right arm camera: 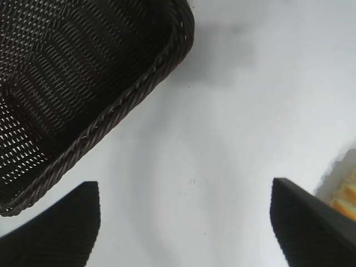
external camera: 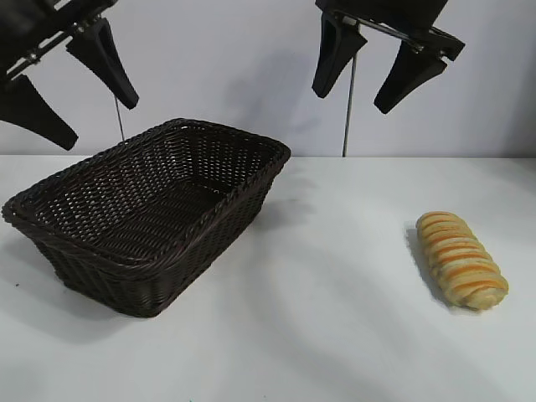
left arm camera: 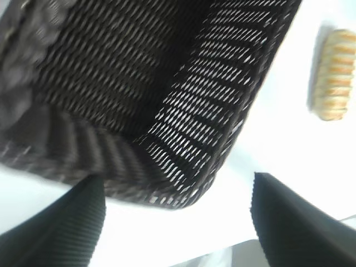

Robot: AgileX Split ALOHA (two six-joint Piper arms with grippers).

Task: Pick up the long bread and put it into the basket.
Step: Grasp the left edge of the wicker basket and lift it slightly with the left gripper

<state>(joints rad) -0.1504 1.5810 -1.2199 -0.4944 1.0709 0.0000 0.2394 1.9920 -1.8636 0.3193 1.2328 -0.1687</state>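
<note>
This looks like a robot test lab, not a kitchen: a bare white counter (external camera: 335,335) against a plain pale wall (external camera: 226,67), a thin metal rod (external camera: 347,109) rising behind the counter, and two black robot arms hanging above it.

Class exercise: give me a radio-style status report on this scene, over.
Left gripper open, high over basket. Right gripper open, raised mid-table. Bread on table right of basket, untouched. Nothing in the way.

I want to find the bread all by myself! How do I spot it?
Look at the white table. The big dark brown woven basket sits on its left side; go right, across bare table, to the long bread lying alone. It is small, golden-tan and oblong, with pale and orange stripes across it.
</note>
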